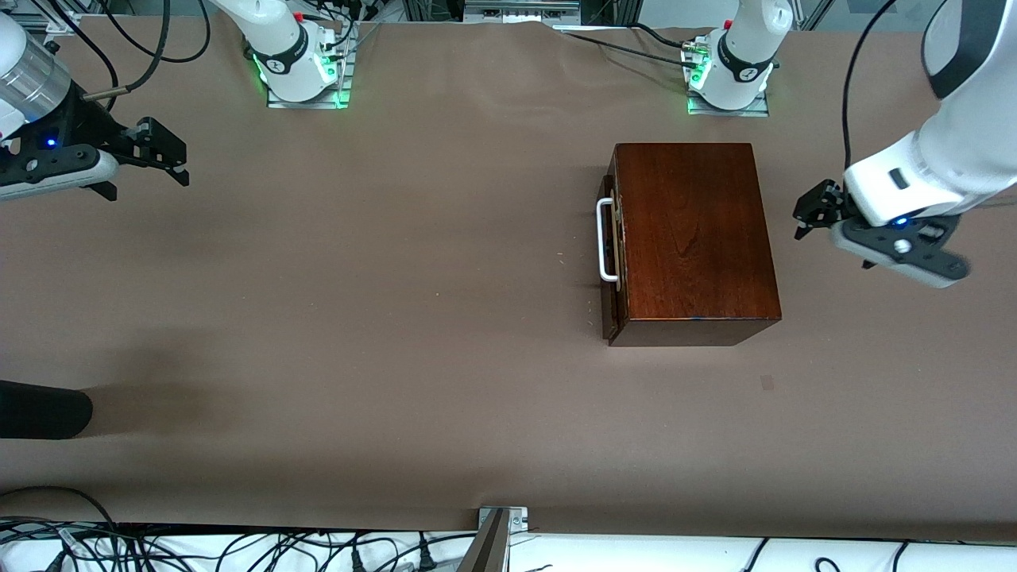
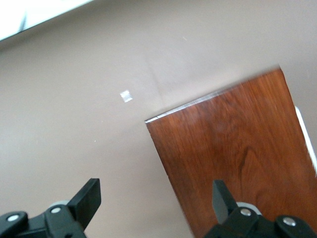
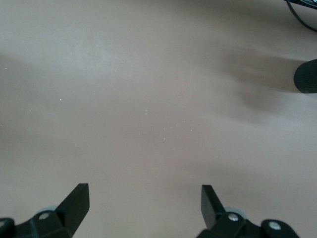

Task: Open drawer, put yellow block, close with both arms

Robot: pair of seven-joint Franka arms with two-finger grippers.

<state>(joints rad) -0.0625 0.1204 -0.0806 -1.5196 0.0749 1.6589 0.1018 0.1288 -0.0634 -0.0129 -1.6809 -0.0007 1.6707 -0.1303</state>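
We see a broad surface (image 1: 357, 318) covered in plain brown material, faintly creased and dusted with a few pale specks. A small pale square mark (image 1: 767, 382) sits on it toward the left arm's end, nearer to the front camera than most of what lies there; the left wrist view shows it as a light patch (image 2: 127, 95). A dark rounded object (image 1: 44, 409) pokes in from the edge at the right arm's end, casting a soft shadow; we cannot tell what it is. Black cables (image 1: 238, 552) tangle along the white strip at the near edge, beside a metal bracket (image 1: 502, 520).
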